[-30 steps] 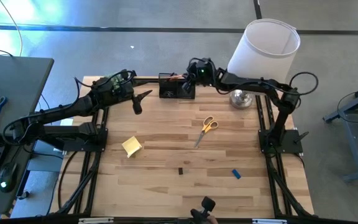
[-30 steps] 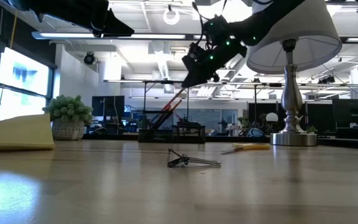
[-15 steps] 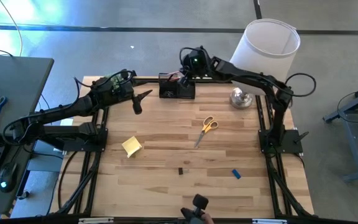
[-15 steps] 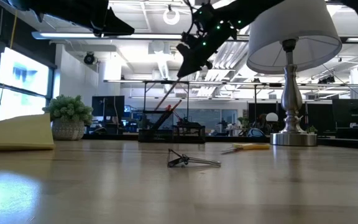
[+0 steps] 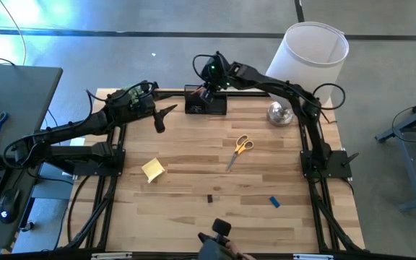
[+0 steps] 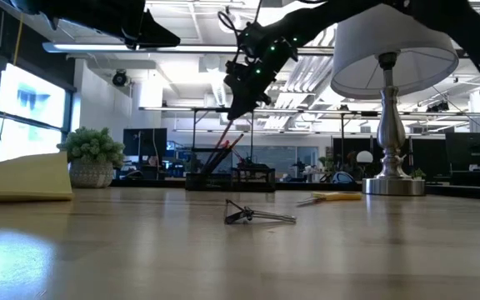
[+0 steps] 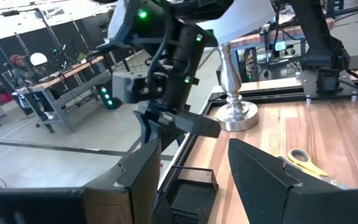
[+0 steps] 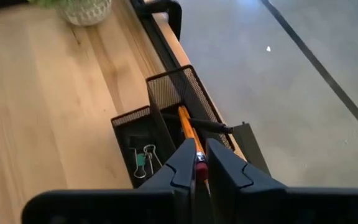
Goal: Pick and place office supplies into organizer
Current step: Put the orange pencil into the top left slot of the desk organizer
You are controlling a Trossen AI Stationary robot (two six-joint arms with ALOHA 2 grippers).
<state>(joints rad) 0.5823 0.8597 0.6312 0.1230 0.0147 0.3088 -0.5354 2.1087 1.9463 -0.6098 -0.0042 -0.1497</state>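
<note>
Above the organizer (image 5: 205, 101) at the table's far edge, the right gripper (image 8: 197, 163) is positioned with its fingers pressed together on the eraser end of a pencil (image 8: 189, 132). The pencil is held tilted, its lower end already inside the mesh cup (image 8: 182, 91), so that it can be let go to rest there beside a black pen (image 8: 201, 124) lying against the cup's rim. A hold on the top end is judged to suit this step, since the fingers are kept clear of the narrow cup opening. In the lower tray (image 8: 138, 134) alongside the cup, clips (image 8: 145, 157) are seen, the shallow section being suited to small items. The left gripper (image 5: 161, 114) is parked near the organizer's left side with its fingers (image 7: 263, 171) apart and nothing between them; it is kept raised, out of the right arm's way. On the open table, well apart from the organizer, the remaining supplies are found: scissors (image 5: 240, 149), a sticky pad (image 5: 153, 170), a blue block (image 5: 274, 201) and a black clip (image 5: 210, 198). These are judged not yet handled. A lamp (image 5: 308, 54) stands just right of the organizer and a plant (image 6: 92, 155) to its left, so that approaches from either side are constrained.
</note>
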